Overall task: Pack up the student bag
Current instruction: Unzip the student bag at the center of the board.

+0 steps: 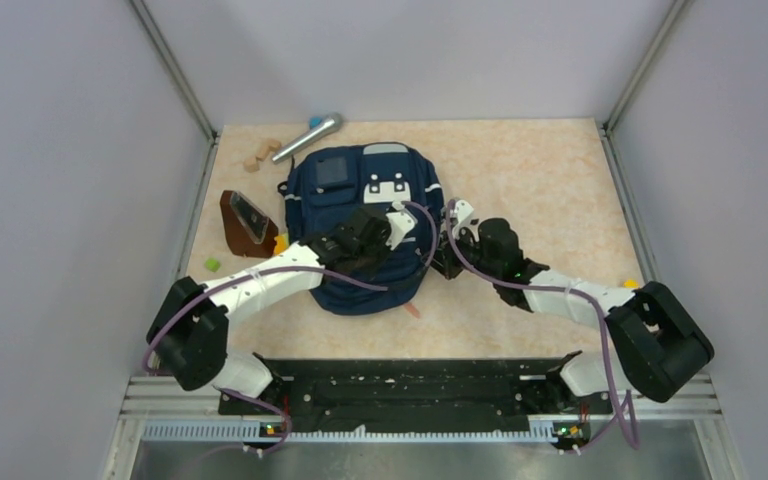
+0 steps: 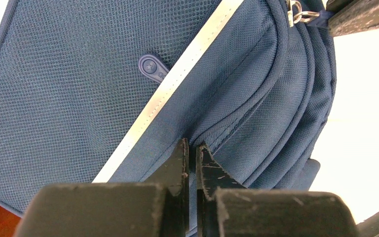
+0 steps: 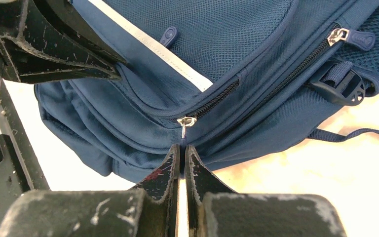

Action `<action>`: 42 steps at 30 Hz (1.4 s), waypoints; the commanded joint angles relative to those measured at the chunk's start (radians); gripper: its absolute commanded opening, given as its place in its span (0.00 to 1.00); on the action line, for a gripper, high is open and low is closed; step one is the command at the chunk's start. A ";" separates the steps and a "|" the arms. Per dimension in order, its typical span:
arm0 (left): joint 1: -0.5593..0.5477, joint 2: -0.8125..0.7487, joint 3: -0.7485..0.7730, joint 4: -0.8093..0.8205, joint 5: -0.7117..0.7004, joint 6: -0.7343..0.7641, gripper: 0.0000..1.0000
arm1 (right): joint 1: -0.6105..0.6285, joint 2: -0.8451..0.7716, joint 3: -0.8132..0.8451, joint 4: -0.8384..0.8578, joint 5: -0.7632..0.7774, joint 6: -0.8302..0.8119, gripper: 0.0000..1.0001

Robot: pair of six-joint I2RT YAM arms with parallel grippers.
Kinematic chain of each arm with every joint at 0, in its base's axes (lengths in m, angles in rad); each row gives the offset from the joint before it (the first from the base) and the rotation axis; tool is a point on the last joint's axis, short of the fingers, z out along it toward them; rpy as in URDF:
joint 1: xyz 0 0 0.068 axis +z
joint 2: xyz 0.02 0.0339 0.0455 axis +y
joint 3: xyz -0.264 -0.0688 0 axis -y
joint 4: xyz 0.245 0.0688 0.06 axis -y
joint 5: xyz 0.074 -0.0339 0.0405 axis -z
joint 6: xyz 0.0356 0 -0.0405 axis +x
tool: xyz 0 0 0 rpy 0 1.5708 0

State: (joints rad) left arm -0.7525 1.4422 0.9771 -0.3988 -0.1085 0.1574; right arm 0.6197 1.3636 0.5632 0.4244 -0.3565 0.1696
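Navy student bag (image 1: 332, 192) lengthwise near-to-far

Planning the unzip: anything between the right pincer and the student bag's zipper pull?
Nothing visible. The right pincer is shut, with its tips right under the metal zipper pull on the student bag and nothing between them. The left pincer is at the bag's fabric off to the left, clear of that line.

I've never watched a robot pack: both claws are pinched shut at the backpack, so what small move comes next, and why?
Probably the right gripper drags the silver zipper pull along its track. Its closed tips sit right at that pull on the student bag, and the left gripper is closed against the pocket seam, seemingly bracing.
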 commanded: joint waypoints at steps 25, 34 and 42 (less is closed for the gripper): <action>0.002 -0.066 -0.019 0.290 0.027 -0.235 0.49 | 0.063 -0.044 0.019 0.014 0.194 0.142 0.00; 0.005 -0.296 -0.223 0.245 -0.185 -0.427 0.63 | 0.062 -0.026 0.023 0.005 0.252 0.170 0.00; 0.113 -0.397 -0.309 0.253 -0.274 -0.691 0.68 | 0.063 -0.013 0.010 -0.009 0.252 0.166 0.00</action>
State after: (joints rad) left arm -0.7002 1.0908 0.7139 -0.1951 -0.3164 -0.3740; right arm 0.6743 1.3491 0.5697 0.3882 -0.1432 0.3271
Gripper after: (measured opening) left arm 0.675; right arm 0.011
